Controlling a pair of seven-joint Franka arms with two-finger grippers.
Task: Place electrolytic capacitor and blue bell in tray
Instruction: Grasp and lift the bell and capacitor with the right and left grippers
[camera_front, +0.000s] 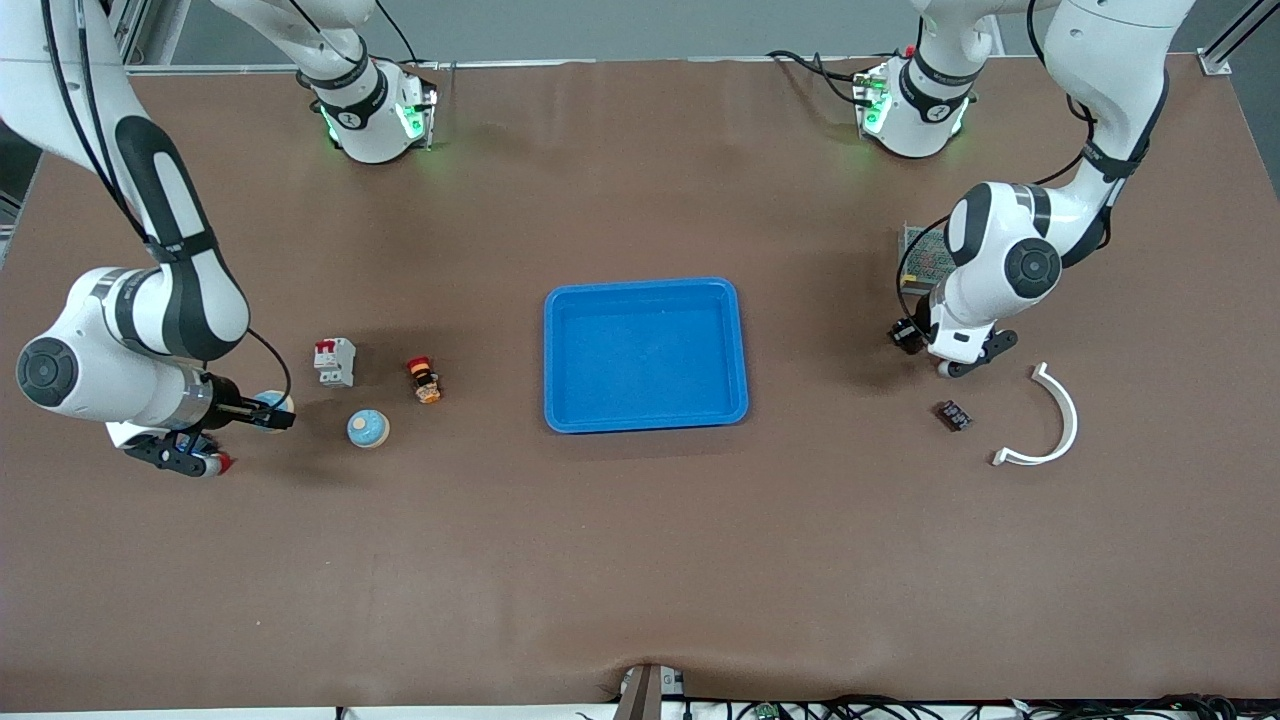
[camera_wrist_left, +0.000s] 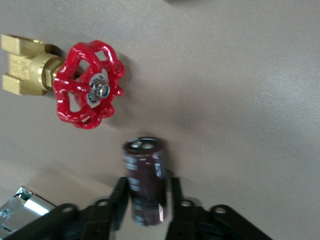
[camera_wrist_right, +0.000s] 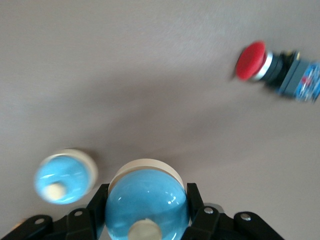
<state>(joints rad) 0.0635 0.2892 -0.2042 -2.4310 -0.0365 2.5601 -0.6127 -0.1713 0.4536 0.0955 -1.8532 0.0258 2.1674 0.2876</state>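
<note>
High front camera; 2 wrist cameras close above table (camera_front: 640, 560).

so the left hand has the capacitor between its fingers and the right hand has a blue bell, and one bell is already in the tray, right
Not quite: the tray holds nothing, as the front view shows. The second blue bell sits on the table toward the right arm's end. The rest stands: the left hand is closing on the capacitor, and the right hand grips a blue bell.

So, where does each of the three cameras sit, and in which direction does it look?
Front view: high across the table, facing both arms' bases; shows the tray.
Left wrist view: on the left arm, looking down past the left end effector, closing on the capacitor, near a red valve.
Right wrist view: on the right arm; right end effector grips a blue bell.
Shared: the second bell.
</note>
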